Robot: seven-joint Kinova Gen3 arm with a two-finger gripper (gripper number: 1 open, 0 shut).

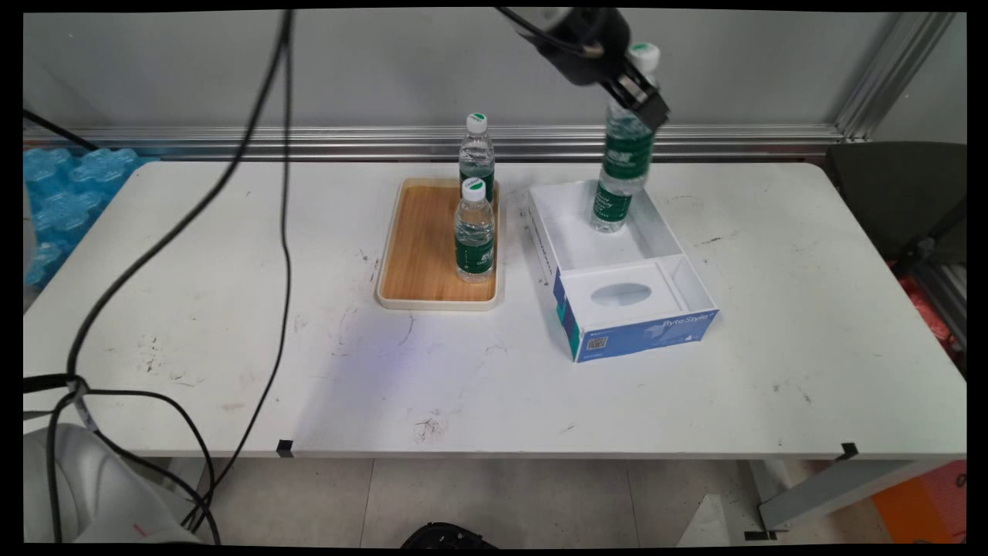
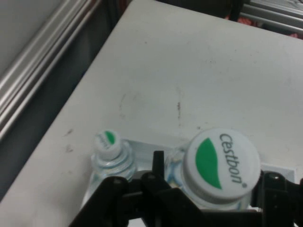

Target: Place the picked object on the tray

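My gripper (image 1: 637,97) hangs high at the back, shut on the neck of a clear water bottle (image 1: 627,150) with a green label and white cap. That bottle (image 2: 221,165) is lifted and slightly tilted over the far end of an open white box (image 1: 637,333) with a blue front. A second bottle (image 1: 610,208) stands inside the box's far end, mostly hidden behind the lifted one; in the hand view its cap (image 2: 108,142) shows lower left. To the left, a wooden tray (image 1: 417,255) carries two more upright bottles (image 1: 476,150) (image 1: 474,232).
Black cables (image 1: 282,193) hang across the table's left half. Blue shrink-wrapped bottle packs (image 1: 65,185) lie off the left edge. A dark chair (image 1: 903,197) stands past the right edge. An aluminium rail (image 1: 432,141) runs along the wall behind the table.
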